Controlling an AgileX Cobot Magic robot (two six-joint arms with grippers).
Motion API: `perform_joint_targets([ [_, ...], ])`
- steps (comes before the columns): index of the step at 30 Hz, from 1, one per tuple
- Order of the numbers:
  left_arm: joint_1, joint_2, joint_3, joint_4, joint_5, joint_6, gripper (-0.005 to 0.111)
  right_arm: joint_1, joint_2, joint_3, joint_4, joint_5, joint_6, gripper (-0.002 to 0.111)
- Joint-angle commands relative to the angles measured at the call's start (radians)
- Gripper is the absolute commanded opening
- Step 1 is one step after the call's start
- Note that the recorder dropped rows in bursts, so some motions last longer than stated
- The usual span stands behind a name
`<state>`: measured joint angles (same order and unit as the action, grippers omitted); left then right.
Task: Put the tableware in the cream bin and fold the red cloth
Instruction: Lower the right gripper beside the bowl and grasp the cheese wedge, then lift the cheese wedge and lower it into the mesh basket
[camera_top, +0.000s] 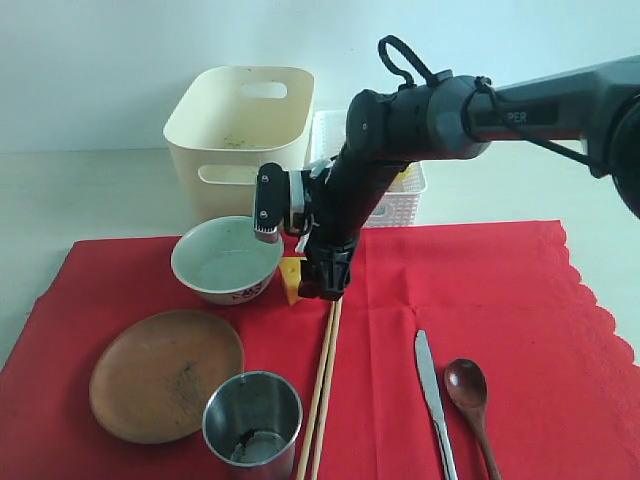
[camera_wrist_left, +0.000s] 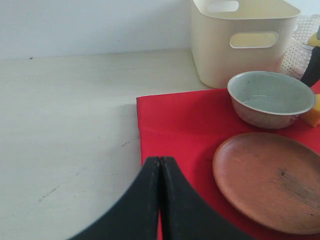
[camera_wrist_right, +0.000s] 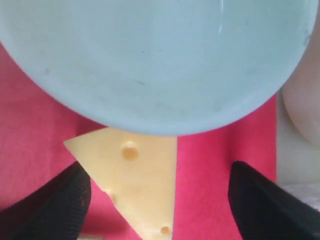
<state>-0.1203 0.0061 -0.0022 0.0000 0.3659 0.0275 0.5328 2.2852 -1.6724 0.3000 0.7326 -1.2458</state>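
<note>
the right pincer (camera_wrist_right: 157, 200) is held wide open, empty, astride the cheese wedge (camera_wrist_right: 135, 185) just beside the pale bowl (camera_wrist_right: 150, 60) on the red cloth (camera_wrist_right: 210, 165). the cheese should be gripped, the bowl's rim left clear. the left pincer (camera_wrist_left: 159, 200) is shut on nothing.

Yellow holed cheese wedge (camera_wrist_right: 135, 190) right beside pale round bowl (camera_top: 226, 262), thin wooden chopsticks (camera_top: 327, 350) just beyond: tight. Bare bright red fabric cloth (camera_top: 380, 360) between chopsticks and flat metal knife (camera_top: 431, 390): open lane
</note>
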Motion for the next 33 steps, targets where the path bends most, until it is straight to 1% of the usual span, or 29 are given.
perform_joint_targets([
  [1, 0.002, -0.006, 0.002, -0.005, -0.011, -0.005, 0.000, -0.003, 0.030, -0.035, 0.012, 0.039, 0.011, 0.068],
  [2, 0.002, -0.006, 0.002, -0.005, -0.011, -0.005, 0.000, -0.003, 0.034, -0.039, 0.012, 0.050, 0.013, 0.064],
  [4, 0.002, -0.006, 0.002, -0.005, -0.011, -0.005, 0.000, -0.003, 0.041, -0.039, 0.001, 0.058, 0.018, 0.053],
  [5, 0.002, -0.006, 0.002, -0.005, -0.011, -0.005, 0.000, -0.003, 0.041, -0.039, -0.017, 0.061, 0.030, 0.045],
  [8, 0.002, -0.006, 0.002, -0.005, -0.011, -0.005, 0.000, -0.003, 0.037, -0.046, -0.047, 0.059, 0.097, 0.013],
  [10, 0.002, -0.006, 0.002, -0.005, -0.011, -0.005, 0.000, -0.003, 0.033, -0.054, -0.047, 0.066, 0.113, 0.000],
  [16, 0.002, -0.006, 0.002, -0.005, -0.011, -0.005, 0.000, -0.003, -0.030, -0.053, -0.048, 0.145, 0.141, 0.001],
  [22, 0.002, -0.006, 0.002, -0.005, -0.011, -0.005, 0.000, -0.005, -0.129, -0.053, -0.115, 0.232, 0.281, 0.000],
  [25, 0.002, -0.006, 0.002, -0.005, -0.011, -0.005, 0.000, -0.005, -0.185, -0.053, -0.120, 0.287, 0.339, 0.000],
  [28, 0.002, -0.006, 0.002, -0.005, -0.011, -0.005, 0.000, -0.011, -0.241, -0.053, -0.079, 0.325, 0.350, 0.000],
  [33, 0.002, -0.006, 0.002, -0.005, -0.011, -0.005, 0.000, -0.058, -0.330, -0.053, 0.040, 0.315, 0.394, 0.000],
])
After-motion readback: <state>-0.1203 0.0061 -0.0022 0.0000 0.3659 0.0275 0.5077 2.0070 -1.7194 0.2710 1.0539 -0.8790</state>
